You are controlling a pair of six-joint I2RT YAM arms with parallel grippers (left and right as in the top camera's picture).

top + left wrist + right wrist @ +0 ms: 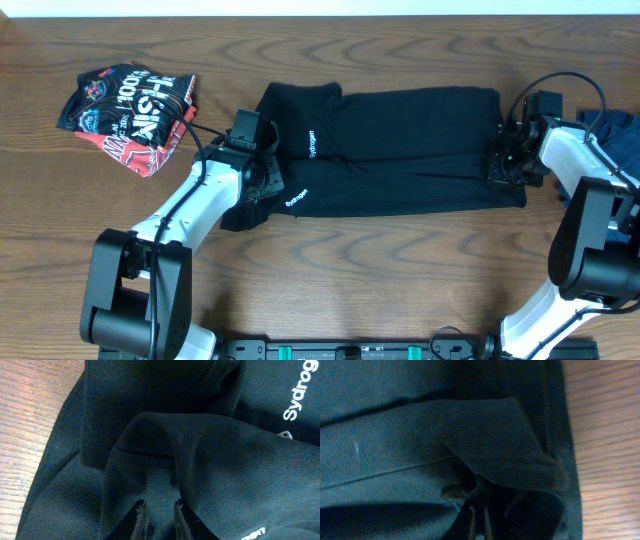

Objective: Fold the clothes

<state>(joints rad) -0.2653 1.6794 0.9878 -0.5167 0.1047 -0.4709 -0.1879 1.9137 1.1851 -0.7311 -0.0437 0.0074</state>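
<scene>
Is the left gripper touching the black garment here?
Touching. The left wrist view shows the left gripper with its fingertips pinched on a raised fold of the black garment.

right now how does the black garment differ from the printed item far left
The black garment lies spread long; the printed item sits crumpled, much smaller. The left gripper and right gripper pinch the black garment's ends; neither holds the printed item. Both rest on the table.
</scene>
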